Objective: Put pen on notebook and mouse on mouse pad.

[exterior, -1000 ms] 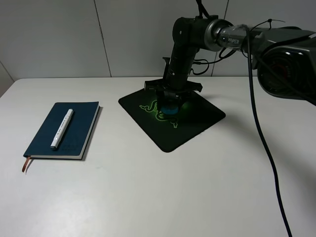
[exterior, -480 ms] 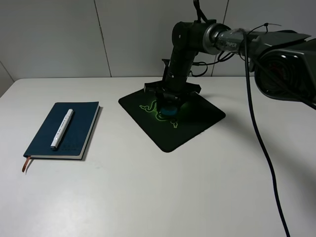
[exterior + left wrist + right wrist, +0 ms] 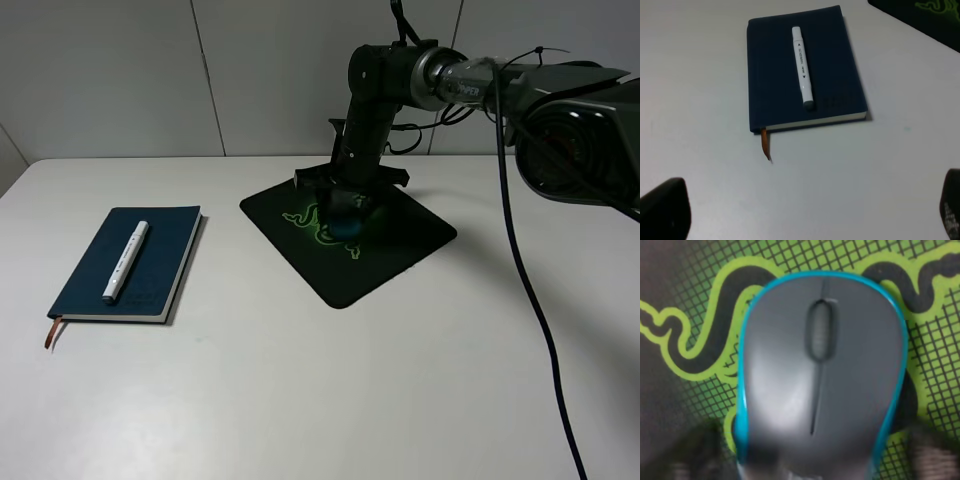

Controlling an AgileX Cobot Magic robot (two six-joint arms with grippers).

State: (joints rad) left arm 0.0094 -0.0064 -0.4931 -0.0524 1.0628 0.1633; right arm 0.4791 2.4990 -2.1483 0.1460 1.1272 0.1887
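Exterior high: the pen (image 3: 126, 260) lay lengthwise on the notebook (image 3: 130, 264), well apart from everything else on the worktop (image 3: 320, 400). That half looked done. The right hand (image 3: 347, 205) stood low over the mouse (image 3: 347, 226), which sat on the mouse pad (image 3: 400, 250) across the green logo. From here I could not tell how its jaws stood.

Left wrist: the pen rested wholly within the notebook cover, ribbon bookmark (image 3: 766, 146) trailing off onto the worktop. The left hand's two fingertips (image 3: 662, 210) showed dark at the picture's corners, spread wide and gripping nothing (a detail the high view never gave, that arm being out of it).

Right wrist: the mouse filled the picture, flat on the pad's green grid. Blurred dark shapes flanked it; whether they touched it I could not tell. Judged: both placements made, only release and retreat remaining.
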